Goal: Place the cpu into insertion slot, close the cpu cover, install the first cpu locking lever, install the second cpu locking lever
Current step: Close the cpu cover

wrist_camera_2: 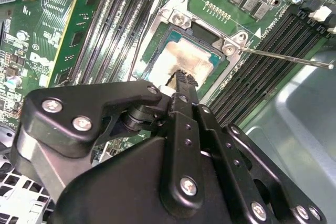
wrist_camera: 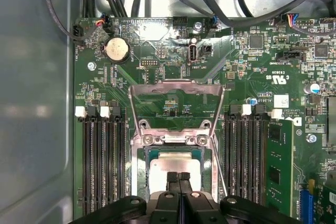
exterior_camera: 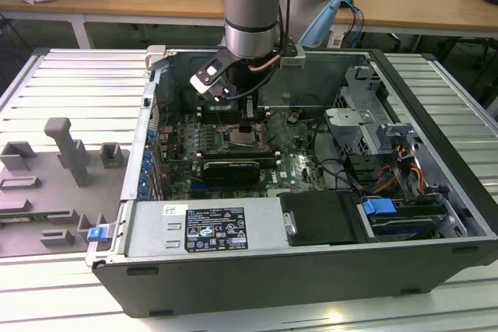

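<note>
— Where is the cpu at this moment?
— The cpu (wrist_camera: 176, 162) lies flat in the insertion slot (wrist_camera_2: 159, 30) on the green board (wrist_camera: 252, 72). Its pale metal top is uncovered.
— And the cpu cover?
— The cpu cover (wrist_camera: 176, 88) is open, folded back away from the slot. Through its window one sees the board.
— What about the gripper?
— The gripper (wrist_camera: 178, 176) hangs just over the near edge of the cpu. Its two fingers are pressed together with no gap, and nothing is between them. Whether the tips touch the cpu, I cannot tell.
— The lever?
— One locking lever (wrist_camera_2: 283, 57), a thin metal rod, sticks out from the slot's corner over the memory slots (wrist_camera_2: 252, 77), not hooked down.
— And from outside?
— In the exterior view the arm (exterior_camera: 250, 5) reaches down into the open computer case (exterior_camera: 311, 277).
</note>
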`<state>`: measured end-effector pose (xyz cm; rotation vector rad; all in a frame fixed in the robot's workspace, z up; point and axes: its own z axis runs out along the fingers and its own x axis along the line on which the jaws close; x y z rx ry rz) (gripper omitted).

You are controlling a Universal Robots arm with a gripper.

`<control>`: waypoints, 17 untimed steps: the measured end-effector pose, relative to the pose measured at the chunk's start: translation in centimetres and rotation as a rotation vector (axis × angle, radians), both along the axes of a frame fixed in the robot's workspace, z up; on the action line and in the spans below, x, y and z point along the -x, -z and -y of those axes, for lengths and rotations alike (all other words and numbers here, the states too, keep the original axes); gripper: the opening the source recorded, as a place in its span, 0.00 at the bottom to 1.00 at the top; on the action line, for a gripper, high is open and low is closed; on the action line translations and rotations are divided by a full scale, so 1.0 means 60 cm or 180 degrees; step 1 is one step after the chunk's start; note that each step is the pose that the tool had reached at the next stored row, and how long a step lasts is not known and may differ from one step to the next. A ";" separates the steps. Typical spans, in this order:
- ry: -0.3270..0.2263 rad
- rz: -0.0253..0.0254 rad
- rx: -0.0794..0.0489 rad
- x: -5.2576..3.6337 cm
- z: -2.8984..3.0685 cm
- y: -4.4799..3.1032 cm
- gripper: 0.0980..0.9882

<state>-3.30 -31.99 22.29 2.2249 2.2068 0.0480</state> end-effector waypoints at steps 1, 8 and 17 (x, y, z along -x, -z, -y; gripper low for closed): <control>0.0000 0.0000 0.0001 0.000 0.0001 -0.001 0.01; 0.0000 0.0000 0.0000 0.000 0.0000 -0.008 0.01; 0.0000 0.0000 0.0000 0.000 0.0000 -0.015 0.01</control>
